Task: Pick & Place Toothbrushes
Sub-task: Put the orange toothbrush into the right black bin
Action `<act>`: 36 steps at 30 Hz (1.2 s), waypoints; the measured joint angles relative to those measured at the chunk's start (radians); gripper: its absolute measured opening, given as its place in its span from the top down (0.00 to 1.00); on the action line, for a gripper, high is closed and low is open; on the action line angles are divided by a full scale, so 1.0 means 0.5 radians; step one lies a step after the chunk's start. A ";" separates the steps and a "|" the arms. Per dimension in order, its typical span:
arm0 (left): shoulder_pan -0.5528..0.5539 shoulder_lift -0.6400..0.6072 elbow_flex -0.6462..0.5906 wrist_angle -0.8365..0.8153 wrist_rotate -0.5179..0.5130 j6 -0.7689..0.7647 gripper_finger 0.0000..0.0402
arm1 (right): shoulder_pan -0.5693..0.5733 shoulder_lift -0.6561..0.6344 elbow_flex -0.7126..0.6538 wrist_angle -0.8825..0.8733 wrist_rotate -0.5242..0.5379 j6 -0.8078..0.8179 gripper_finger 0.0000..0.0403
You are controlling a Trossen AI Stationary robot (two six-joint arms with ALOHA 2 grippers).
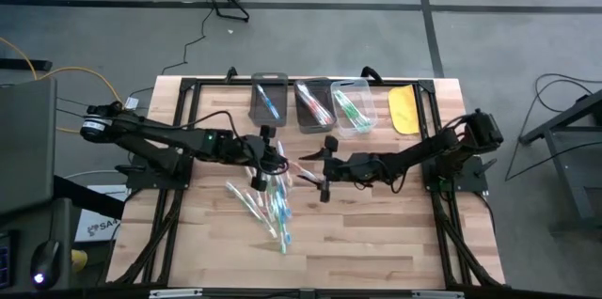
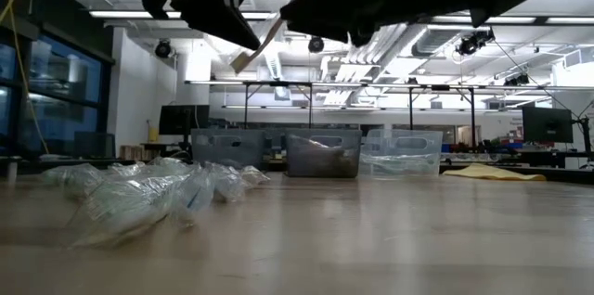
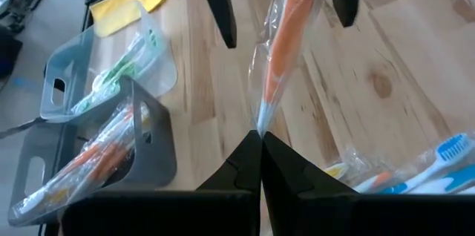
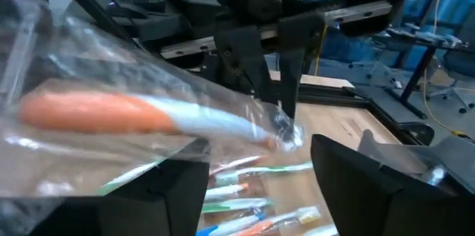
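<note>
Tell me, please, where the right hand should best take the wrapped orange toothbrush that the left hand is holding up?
Probably the thick orange handle of the orange toothbrush, mid-length. The left hand pinches only the wrapper's tip, leaving that part free. The right hand, open, straddles it from the opposite end; closing across the handle suits.

Orange-and-white toothbrush (image 3: 291, 24) in clear wrapper, centre frame. Blue, green, white toothbrushes (image 1: 268, 203) piled lower centre. Dark grey bin (image 1: 269, 101) upper centre, blue brush inside; clear bin (image 1: 352, 107) with green ones. Yellow flat object (image 1: 404, 109) upper right. Pale wood-grain table (image 1: 376, 233). Black gripper fingers (image 3: 223, 10).
</note>
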 joint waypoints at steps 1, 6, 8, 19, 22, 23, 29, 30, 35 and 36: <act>0.000 0.000 0.000 -0.005 -0.010 0.000 1.00 | -0.001 0.000 0.000 0.001 0.002 -0.001 0.46; 0.000 0.000 0.000 -0.002 -0.025 -0.021 1.00 | -0.003 0.000 0.000 0.030 -0.132 0.000 0.60; 0.000 0.000 0.000 0.010 -0.025 -0.041 1.00 | -0.002 0.000 0.000 0.064 -0.213 0.002 0.67; -0.001 0.000 0.000 0.027 -0.025 -0.054 1.00 | -0.004 0.001 0.000 0.135 -0.260 -0.043 0.91; -0.001 0.000 0.000 0.028 -0.025 -0.055 1.00 | -0.003 0.001 0.000 0.130 -0.270 -0.046 0.96; -0.001 0.000 0.000 0.029 -0.025 -0.055 1.00 | -0.003 0.001 0.000 0.119 -0.271 -0.046 0.96; -0.001 0.000 0.000 0.029 -0.027 -0.060 1.00 | -0.020 0.002 0.000 0.070 -0.446 -0.041 0.85; -0.001 0.000 0.000 0.029 -0.030 -0.060 1.00 | -0.021 0.002 0.000 0.069 -0.463 -0.029 0.81; 0.000 -0.001 0.000 0.028 -0.038 -0.060 1.00 | -0.019 0.002 0.000 0.138 -0.424 -0.041 0.57; 0.000 0.000 0.000 0.029 -0.038 -0.060 1.00 | -0.019 0.002 -0.001 0.161 -0.428 -0.057 0.53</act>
